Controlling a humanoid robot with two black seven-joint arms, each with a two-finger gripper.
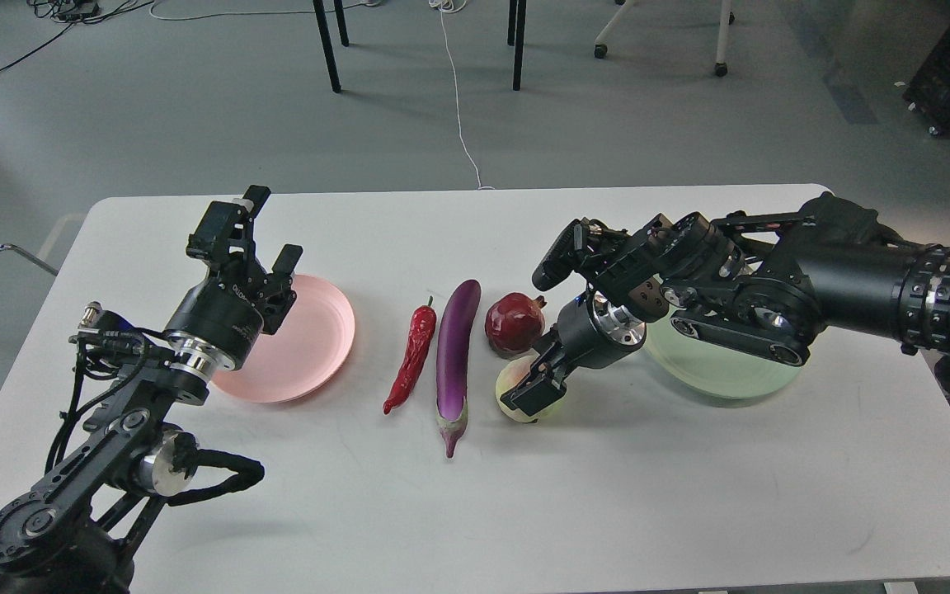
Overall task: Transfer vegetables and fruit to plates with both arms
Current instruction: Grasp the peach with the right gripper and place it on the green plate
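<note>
Currently our left gripper (262, 227) hovers with fingers apart over the pink plate (310, 346), at nine o'clock on the table (689, 495), wrist tilted up and away from us. Nothing is on that plate yet. Toward the centre lie the chili pepper (411, 357), then the eggplant (456, 355) just beside it, then the pomegranate (514, 323). Our right gripper (534, 394) reaches down across the green plate (722, 367) at three o'clock, forearm level, fingers pointing toward seven o'clock and straddling the peach (516, 386). They are not clamped yet. The round peach may roll out of a shallow pinch, or nudge the pomegranate, which sits close at twelve o'clock.
</note>
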